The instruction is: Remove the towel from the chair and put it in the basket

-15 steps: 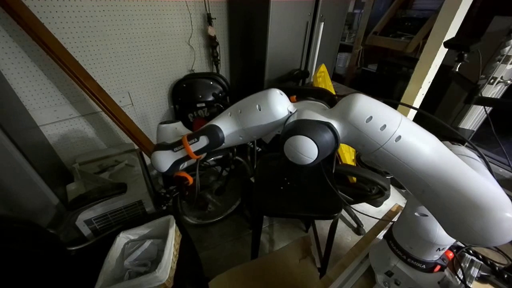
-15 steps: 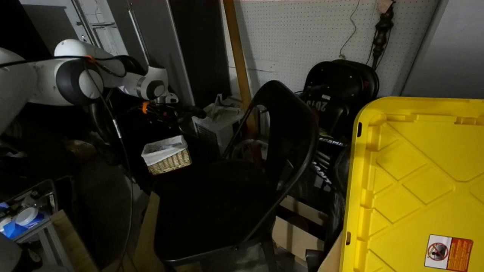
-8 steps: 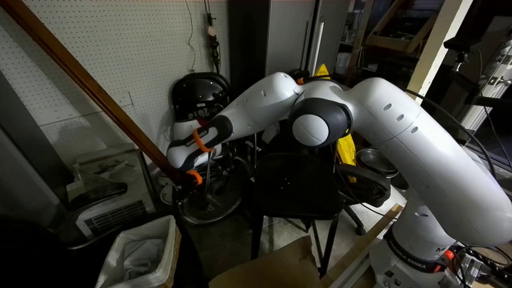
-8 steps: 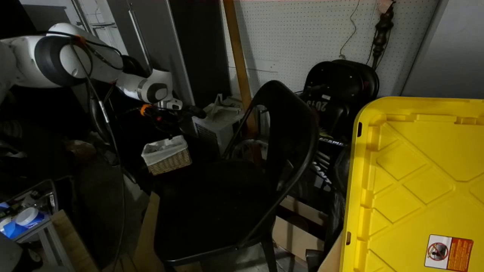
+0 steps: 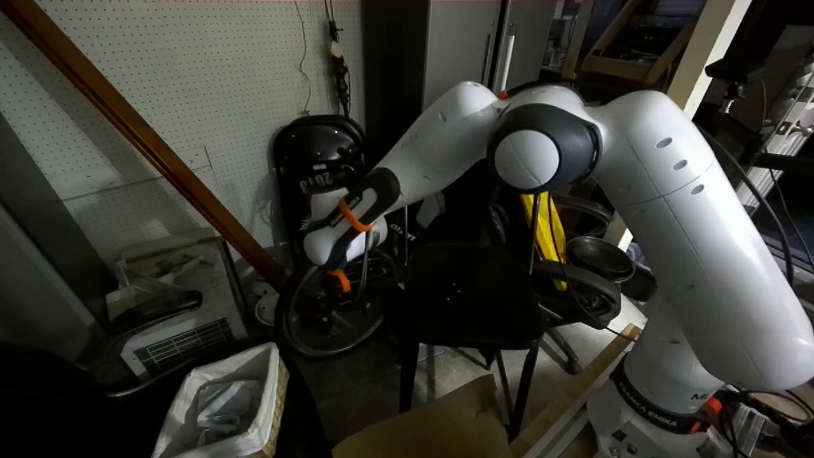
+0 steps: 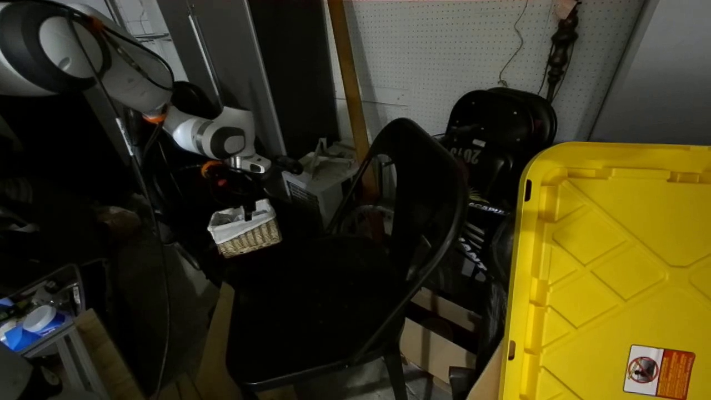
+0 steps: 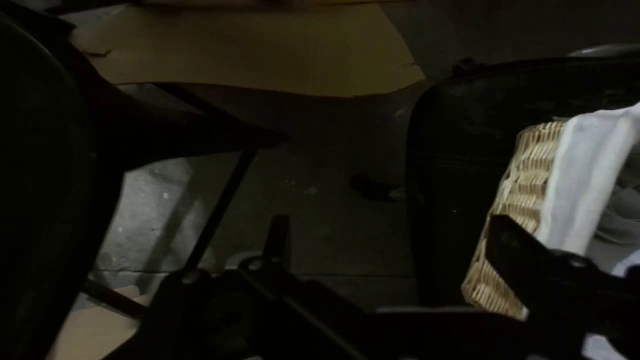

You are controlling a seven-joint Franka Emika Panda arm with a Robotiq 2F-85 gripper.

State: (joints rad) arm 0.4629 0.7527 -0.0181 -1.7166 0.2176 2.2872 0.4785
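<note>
Towel [image 5: 224,407] apparently lies crumpled inside the lined basket [image 5: 278,395].

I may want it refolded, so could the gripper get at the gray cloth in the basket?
Probably yes: the gripper stands open, and nothing visible lies over the gray cloth in the basket, though the gripper would likely need to move over and reach down.

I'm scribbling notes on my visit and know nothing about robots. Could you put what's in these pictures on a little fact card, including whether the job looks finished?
towel: grey, crumpled, lying in the basket
basket: wicker, with a white liner
chair: black, no towel visible on its seat
gripper: open, holding nothing visible
background: pegboard wall, in both exterior views
job: probably finished, going by the towel
</note>
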